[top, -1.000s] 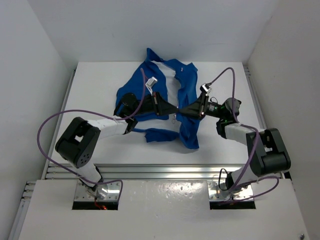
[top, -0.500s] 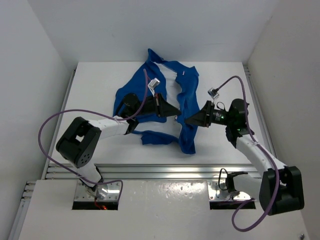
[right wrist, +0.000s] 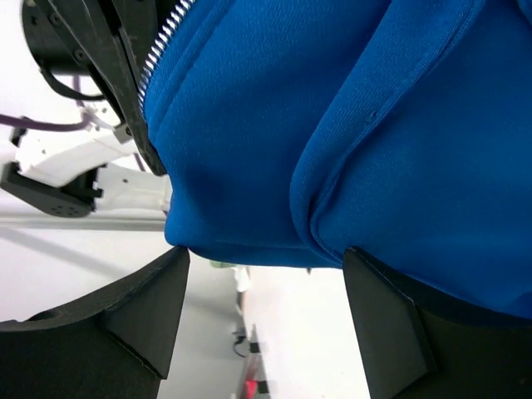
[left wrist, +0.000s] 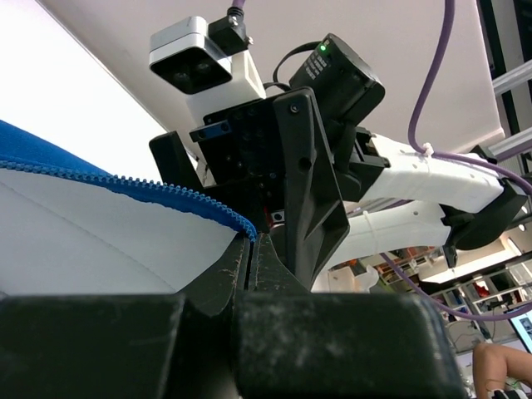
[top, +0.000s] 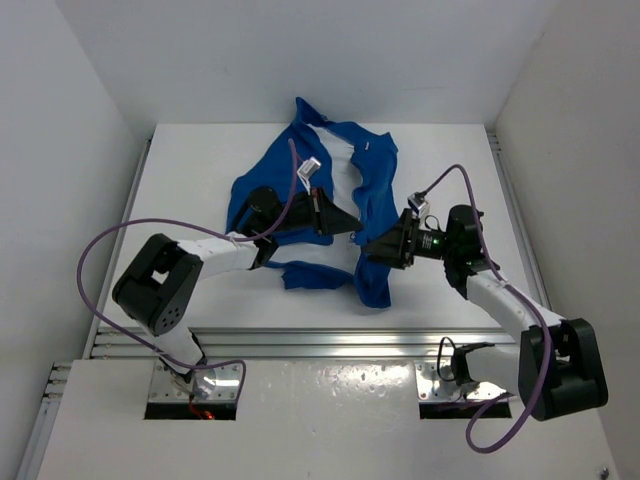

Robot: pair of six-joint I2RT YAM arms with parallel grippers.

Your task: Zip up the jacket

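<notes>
White walls close in a white table (top: 180, 180), which is edged on the near side by an aluminium rail (top: 330, 340). The jacket (top: 378, 175) is spread on the middle of the table, towards the far edge, with its bright blue front panels parted and white lining shown between them. Its lower middle is covered by the two grippers, so the zipper's bottom end and slider cannot be made out. A small white tag (top: 368, 147) is seen near the top of the panel on the right-arm side, too small to be read.

The left arm (top: 215, 250) is stretched across the panel on its own side, and the right arm (top: 500, 300) is angled in from the other side. A purple cable (left wrist: 450, 17) is looped from each.

The left gripper (top: 350, 225) is closed, its fingers (left wrist: 249, 258) pressed together on the jacket's toothed zipper edge (left wrist: 150, 187). The right gripper (top: 372, 245) is placed just beside it, at the lower part of the other panel. In the right wrist view its fingers (right wrist: 141, 307) are held wide apart, with a fold of blue fabric bulging between them and zipper teeth (right wrist: 166, 33) at the top left. Contact between pads and cloth cannot be judged. A green light (left wrist: 320, 48) is lit on the right wrist.
</notes>
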